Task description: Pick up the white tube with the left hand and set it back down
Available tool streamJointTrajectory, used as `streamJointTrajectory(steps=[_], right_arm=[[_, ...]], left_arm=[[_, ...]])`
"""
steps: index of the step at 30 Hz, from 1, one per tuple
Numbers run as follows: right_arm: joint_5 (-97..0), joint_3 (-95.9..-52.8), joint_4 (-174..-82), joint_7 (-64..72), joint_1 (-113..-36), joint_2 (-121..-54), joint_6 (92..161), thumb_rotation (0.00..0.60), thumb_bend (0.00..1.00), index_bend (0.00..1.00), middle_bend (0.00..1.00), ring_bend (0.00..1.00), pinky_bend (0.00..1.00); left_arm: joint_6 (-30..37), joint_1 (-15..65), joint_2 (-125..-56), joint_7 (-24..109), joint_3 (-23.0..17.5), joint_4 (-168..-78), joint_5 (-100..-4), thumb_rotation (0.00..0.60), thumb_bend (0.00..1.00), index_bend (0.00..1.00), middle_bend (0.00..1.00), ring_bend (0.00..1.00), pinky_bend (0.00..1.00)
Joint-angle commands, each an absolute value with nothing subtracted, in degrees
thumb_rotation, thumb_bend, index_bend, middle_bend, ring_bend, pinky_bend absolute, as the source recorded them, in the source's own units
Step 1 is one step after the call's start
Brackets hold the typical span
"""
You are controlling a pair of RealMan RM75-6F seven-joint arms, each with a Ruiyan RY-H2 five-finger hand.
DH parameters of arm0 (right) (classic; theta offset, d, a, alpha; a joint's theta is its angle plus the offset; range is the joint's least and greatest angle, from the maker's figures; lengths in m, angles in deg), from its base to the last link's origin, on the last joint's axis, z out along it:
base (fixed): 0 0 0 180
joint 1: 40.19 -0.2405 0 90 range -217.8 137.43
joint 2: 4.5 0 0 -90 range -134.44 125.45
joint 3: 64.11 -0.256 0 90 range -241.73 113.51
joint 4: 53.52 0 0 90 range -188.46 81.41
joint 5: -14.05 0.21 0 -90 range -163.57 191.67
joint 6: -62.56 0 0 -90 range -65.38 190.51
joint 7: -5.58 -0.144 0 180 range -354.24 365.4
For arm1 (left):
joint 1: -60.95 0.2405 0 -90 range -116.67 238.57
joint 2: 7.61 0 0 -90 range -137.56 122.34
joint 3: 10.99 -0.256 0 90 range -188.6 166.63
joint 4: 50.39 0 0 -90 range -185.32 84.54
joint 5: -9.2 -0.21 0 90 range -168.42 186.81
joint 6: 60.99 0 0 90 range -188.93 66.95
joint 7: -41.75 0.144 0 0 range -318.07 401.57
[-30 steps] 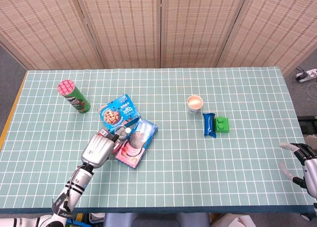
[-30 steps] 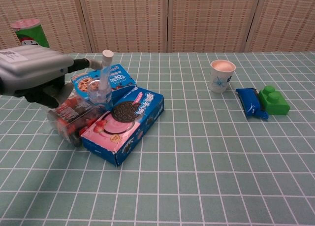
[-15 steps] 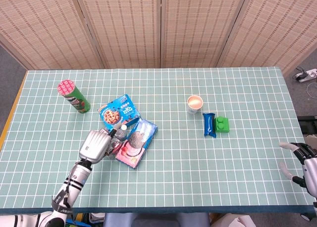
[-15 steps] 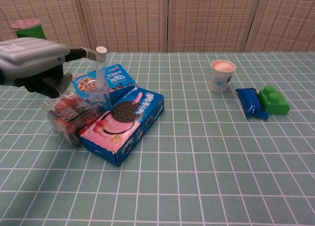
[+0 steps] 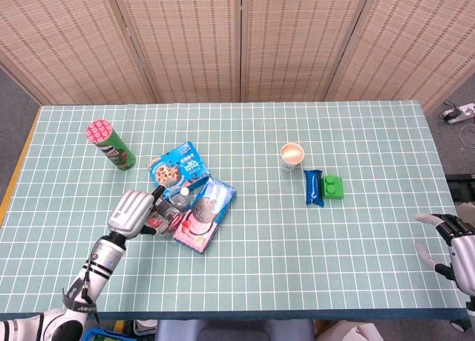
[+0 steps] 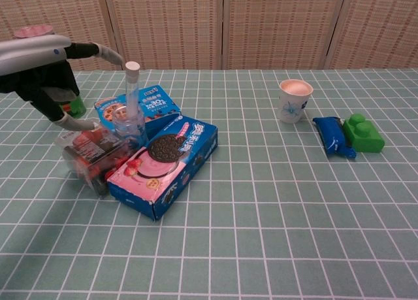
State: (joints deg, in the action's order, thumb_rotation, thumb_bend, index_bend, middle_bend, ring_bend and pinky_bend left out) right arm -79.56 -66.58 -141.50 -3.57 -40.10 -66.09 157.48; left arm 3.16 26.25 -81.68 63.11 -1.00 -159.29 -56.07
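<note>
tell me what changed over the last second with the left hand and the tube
The left hand let go of the white tube and drew back to the left, fingers now apart and clear of it. The tube went from tilted to standing upright among the snack boxes. The right hand, cup, blue packet and green block stayed put.

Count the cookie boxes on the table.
2. The blue chocolate-chip cookie box lies behind the white tube; the blue-and-pink sandwich-cookie box lies right of it. More may be hidden behind them.
</note>
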Motion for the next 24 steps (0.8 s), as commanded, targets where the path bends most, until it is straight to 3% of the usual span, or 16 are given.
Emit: streamJointTrajectory(steps=[1, 11, 24], right_arm=[[-79.56, -66.57, -141.49, -3.55, -40.11, -66.1, 157.45, 0.6, 0.29, 0.33, 0.39, 0.32, 0.48], [-79.48, -66.61, -141.46, -3.81, -40.11, -66.02, 157.44, 0.6, 0.29, 0.33, 0.39, 0.32, 0.48], [-79.52, -66.62, -141.29, -4.27, -40.1, -65.95, 157.52, 0.6, 0.29, 0.33, 0.39, 0.32, 0.48]], left_arm=[[-0.46, 26.26, -81.56, 51.42, 0.95, -155.92, -58.33, 0.6, 0.11, 0.21, 1.0, 1.0, 1.0], [-2.72, 24.45, -86.1, 42.12, 3.62, -149.68, -56.49, 0.6, 0.11, 0.29, 1.0, 1.0, 1.0], [-5.14, 22.07, -89.0, 40.77, 4.74, -145.8, -52.45, 0.6, 0.11, 0.39, 1.0, 1.0, 1.0]])
